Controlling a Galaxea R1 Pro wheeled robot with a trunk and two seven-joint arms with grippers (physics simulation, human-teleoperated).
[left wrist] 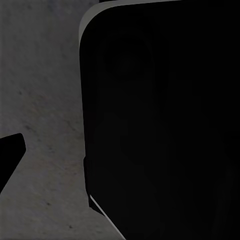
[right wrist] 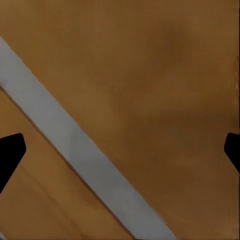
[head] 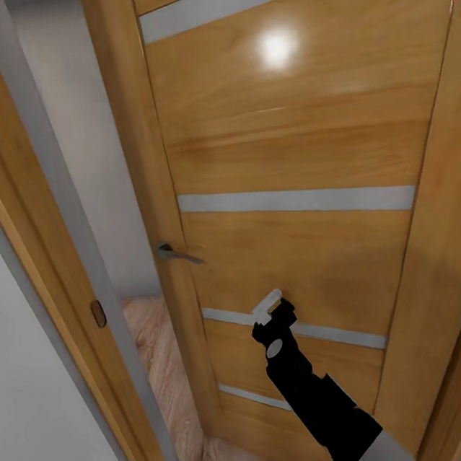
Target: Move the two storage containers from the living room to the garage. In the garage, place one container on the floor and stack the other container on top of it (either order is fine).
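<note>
Orange wood door (head: 285, 150) fills the frame, ajar at left onto plank flooring (head: 156, 357), the right gripper (head: 274, 310) against it low-centre with fingertips (right wrist: 10, 150) spread — no containers here; presumably light, stiff, best gripped by a wall.

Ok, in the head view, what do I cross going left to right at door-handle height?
White wall → door frame → gap showing the pale wall beyond → door handle → orange-wood door.
</note>
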